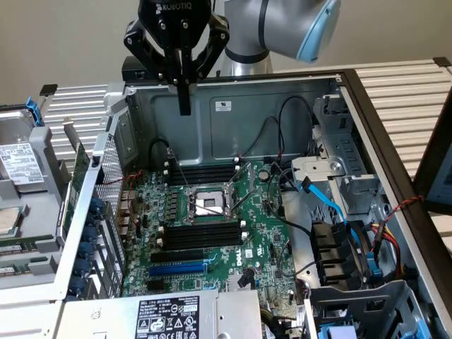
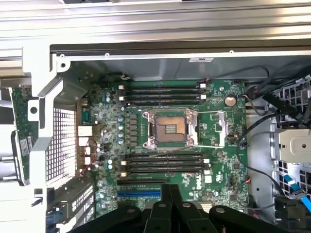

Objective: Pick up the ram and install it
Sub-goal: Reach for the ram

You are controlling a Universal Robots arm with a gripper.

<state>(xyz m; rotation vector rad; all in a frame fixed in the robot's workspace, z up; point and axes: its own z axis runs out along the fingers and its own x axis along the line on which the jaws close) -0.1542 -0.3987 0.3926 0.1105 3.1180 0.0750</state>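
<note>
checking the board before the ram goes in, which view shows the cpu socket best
The wrist view: it looks straight down on the cpu socket, so its frame and open centre show square on. The exterior view shows the cpu socket at a slant, between the black memory slots.

The exterior view looks slantwise down, from close by, into the open grey sheet-metal computer case (image 1: 247,134), its back wall at twelve o'clock. The wrist view looks straight down from above. Both share the green rectangular motherboard (image 1: 268,226) and square silver processor socket (image 2: 170,128).
</note>
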